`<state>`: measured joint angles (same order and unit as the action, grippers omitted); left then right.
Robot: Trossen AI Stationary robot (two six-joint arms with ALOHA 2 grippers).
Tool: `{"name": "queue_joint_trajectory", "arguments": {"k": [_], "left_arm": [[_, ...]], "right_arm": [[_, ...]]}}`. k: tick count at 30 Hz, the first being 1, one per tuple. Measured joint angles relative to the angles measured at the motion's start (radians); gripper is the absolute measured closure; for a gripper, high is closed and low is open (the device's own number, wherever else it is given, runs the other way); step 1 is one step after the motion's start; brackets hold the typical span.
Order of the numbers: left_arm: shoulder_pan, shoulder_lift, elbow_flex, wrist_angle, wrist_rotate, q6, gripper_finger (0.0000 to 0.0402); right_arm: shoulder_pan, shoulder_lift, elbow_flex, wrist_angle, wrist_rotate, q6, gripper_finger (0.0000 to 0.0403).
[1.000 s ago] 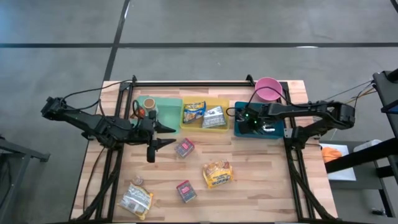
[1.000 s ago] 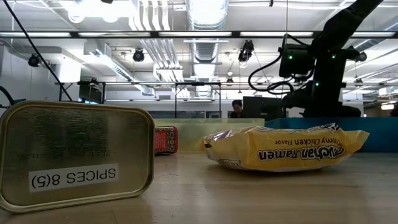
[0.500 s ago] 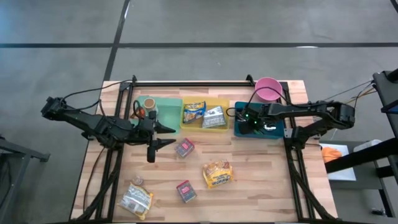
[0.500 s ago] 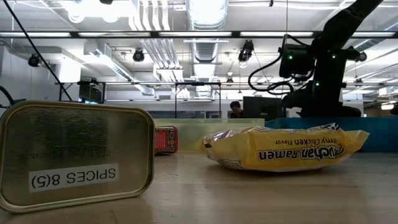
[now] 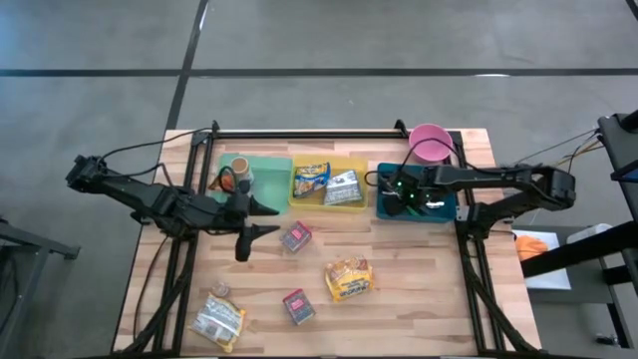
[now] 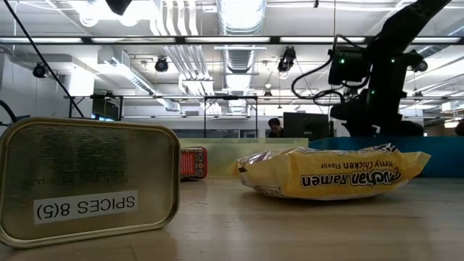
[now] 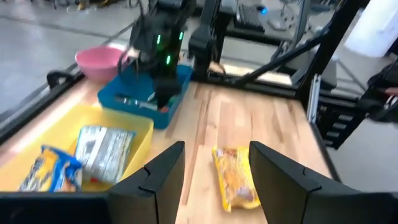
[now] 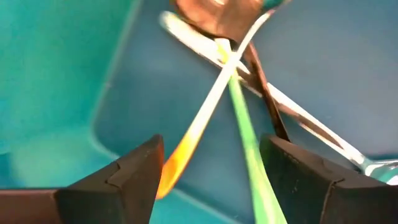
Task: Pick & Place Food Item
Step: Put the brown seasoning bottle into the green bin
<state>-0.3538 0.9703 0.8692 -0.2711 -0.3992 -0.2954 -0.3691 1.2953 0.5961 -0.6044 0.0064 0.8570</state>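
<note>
The pale wooden slatted surface (image 5: 399,289) carries three bins in a row along its far side: a green plastic tray (image 5: 267,170), a yellow plastic tray (image 5: 351,202) and a dark blue plastic tray (image 5: 391,211), with a pink round bowl (image 5: 431,143) just behind the blue one. The left arm is starting to lower over the surface in front of the green tray, its left hand (image 5: 261,217) half open and holding nothing. The right arm reaches in from the side, and its right hand (image 5: 407,196) hangs low inside the blue tray, fingers spread apart with nothing gripped between them. In the right wrist view, crossed utensils lie on the tray floor under that hand: a green plastic handle (image 8: 249,146), a white and orange plastic handle (image 8: 193,134) and a silver metal handle (image 8: 298,118). A yellow chicken ramen packet (image 5: 349,279) lies on the open surface, well apart from the bins.
</note>
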Motion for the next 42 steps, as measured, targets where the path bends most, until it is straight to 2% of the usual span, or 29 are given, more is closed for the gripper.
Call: {"name": "queue_joint_trajectory", "arguments": {"k": [8, 11, 14, 18, 23, 26, 30, 36, 42], "left_arm": [[0.000, 0.021, 0.000, -0.157, 0.026, -0.092, 0.0216], [0.000, 0.023, 0.000, -0.185, 0.134, -0.097, 0.0216], [0.000, 0.022, 0.002, -0.214, 0.294, -0.134, 0.0216], [-0.001, 0.040, 0.002, -0.339, 0.432, -0.331, 0.0216], [-0.002, 0.083, 0.002, -0.613, 0.445, -0.540, 0.0216], [-0.021, 0.110, 0.002, -0.740, 0.467, -0.549, 0.0216], [-0.088, 0.134, 0.002, -0.767, 0.533, -0.493, 0.0217], [-0.247, 0.141, 0.002, -0.769, 0.519, -0.481, 0.0220], [-0.368, 0.141, 0.003, -0.766, 0.463, -0.555, 0.0264]], "right_arm": [[0.017, -0.174, 0.001, -0.078, -0.036, -0.008, 0.0138], [0.033, -0.239, 0.001, -0.110, -0.034, -0.022, 0.0138], [0.052, -0.287, 0.002, -0.119, -0.034, -0.033, 0.0138], [0.078, -0.329, 0.002, -0.119, -0.033, -0.053, 0.0138], [0.109, -0.346, 0.002, -0.119, -0.020, -0.057, 0.0138], [0.137, -0.343, 0.002, -0.110, 0.015, -0.057, 0.0138], [0.178, -0.338, 0.002, -0.040, 0.029, -0.103, 0.0138], [0.243, -0.338, -0.001, 0.048, 0.098, -0.162, 0.0138], [0.285, -0.337, -0.037, 0.152, 0.156, -0.171, 0.0138]]}}
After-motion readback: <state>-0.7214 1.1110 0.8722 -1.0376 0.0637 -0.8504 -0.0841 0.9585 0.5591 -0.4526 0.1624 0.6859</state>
